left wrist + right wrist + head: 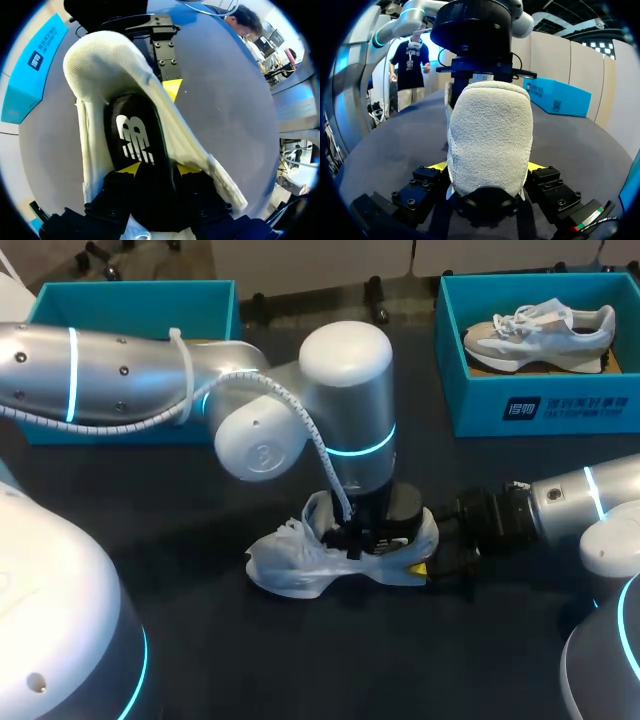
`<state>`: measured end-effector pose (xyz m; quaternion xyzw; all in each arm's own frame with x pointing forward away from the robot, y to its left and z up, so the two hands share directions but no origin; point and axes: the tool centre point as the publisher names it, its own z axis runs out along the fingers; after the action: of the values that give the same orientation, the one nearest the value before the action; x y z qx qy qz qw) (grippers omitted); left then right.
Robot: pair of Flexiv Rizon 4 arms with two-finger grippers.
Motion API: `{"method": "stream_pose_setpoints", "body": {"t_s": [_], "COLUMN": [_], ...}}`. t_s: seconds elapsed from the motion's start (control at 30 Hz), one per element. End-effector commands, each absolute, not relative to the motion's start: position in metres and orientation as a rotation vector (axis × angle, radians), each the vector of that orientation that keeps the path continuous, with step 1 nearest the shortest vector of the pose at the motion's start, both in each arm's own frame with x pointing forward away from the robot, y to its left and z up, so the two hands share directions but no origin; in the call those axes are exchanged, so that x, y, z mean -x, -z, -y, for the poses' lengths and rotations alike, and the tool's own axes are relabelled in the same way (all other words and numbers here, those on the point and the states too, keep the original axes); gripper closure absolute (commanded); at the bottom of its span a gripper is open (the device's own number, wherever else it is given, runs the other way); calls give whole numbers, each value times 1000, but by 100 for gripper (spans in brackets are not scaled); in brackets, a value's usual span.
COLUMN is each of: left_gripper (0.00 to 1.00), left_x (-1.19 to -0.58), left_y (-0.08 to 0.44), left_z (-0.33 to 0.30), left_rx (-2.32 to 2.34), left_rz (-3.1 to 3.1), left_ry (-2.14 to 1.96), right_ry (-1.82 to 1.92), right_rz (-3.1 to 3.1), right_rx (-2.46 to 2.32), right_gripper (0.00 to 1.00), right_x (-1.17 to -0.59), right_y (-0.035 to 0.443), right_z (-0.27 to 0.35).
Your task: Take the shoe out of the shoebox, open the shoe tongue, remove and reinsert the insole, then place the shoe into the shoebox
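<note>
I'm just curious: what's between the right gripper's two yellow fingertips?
The white shoe's heel, pressed from both sides by the right gripper, as the right wrist view shows.

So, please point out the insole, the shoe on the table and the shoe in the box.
insole (134, 140): left wrist view, on its white logo.
shoe (490, 135): right wrist view, on the back of its heel.
boxed shoe (540, 332): head view, on its side panel.

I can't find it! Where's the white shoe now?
Head view: the white shoe lies mid-table, its heel in the right gripper, the left gripper on its insole.
</note>
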<state>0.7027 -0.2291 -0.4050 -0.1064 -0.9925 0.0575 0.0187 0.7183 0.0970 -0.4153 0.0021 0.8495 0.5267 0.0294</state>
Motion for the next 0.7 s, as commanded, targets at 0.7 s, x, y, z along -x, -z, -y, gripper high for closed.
{"method": "stream_pose_setpoints", "body": {"t_s": [0.7], "left_gripper": [100], "left_x": [-713], "left_y": [438], "left_z": [226], "left_rx": [397], "left_rz": [3226], "left_ry": [-182], "right_ry": [-1618], "right_rz": [-2626], "right_rx": [-8], "right_gripper": [100], "right_x": [-719], "right_y": [415], "right_z": [-97]}}
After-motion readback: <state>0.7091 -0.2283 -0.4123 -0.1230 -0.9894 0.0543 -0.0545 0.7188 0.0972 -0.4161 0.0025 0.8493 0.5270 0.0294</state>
